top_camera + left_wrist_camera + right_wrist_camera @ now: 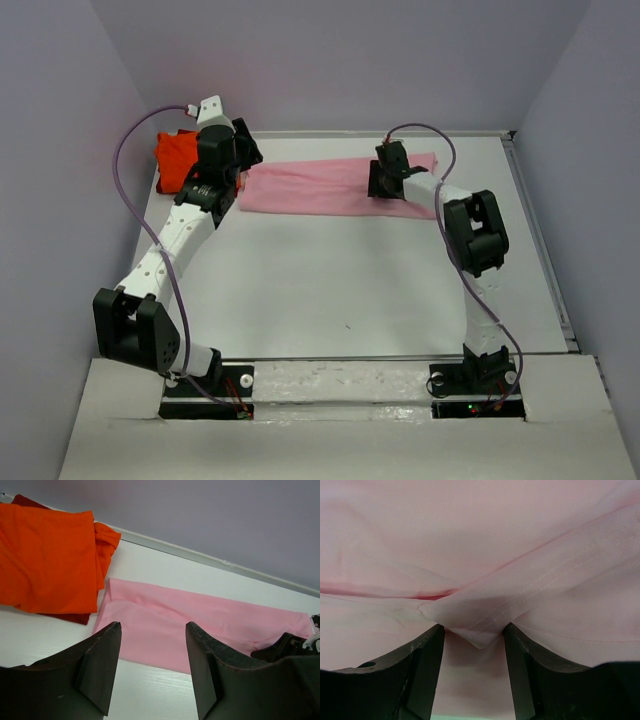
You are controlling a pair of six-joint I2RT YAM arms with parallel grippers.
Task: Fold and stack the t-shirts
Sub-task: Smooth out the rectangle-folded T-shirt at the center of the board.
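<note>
Nearest, two arms [185, 225] are seen bolted at the near edge of a white table [330, 290], whose flat top is shown faintly grained by the left wrist view.

Further out, the right gripper [474, 630] is set on the right end of the pink t-shirt [310, 187]. Its two dark, wedge-shaped fingers [420, 675] are spread apart. A pointed fold of hemmed cloth with two lines of stitching is seen between their tips, not squeezed flat. That stitching and the fine weave are given only by the right wrist view. From above, the shirt is seen merely as a long, flat strip, folded lengthwise and laid from left to right across the far part of the table.

The left gripper [153, 630] is poised over the strip's left end, its jaws likewise parted with nothing between them. A lengthwise crease along the pink cloth is shown by the left wrist view but is barely made out from above.

Beyond and to the left, in the far left corner, the orange t-shirt [45, 555] is laid as a folded, roughly square pile. It is soft and matte, with a bunched edge on its right side and a darker red t-shirt showing beneath. It is placed just beside the pink strip; whether the two edges touch cannot be told.

Three t-shirts, two grippers and four fingers are counted. Behind everything a plain lilac wall [225, 515] is seen.
</note>
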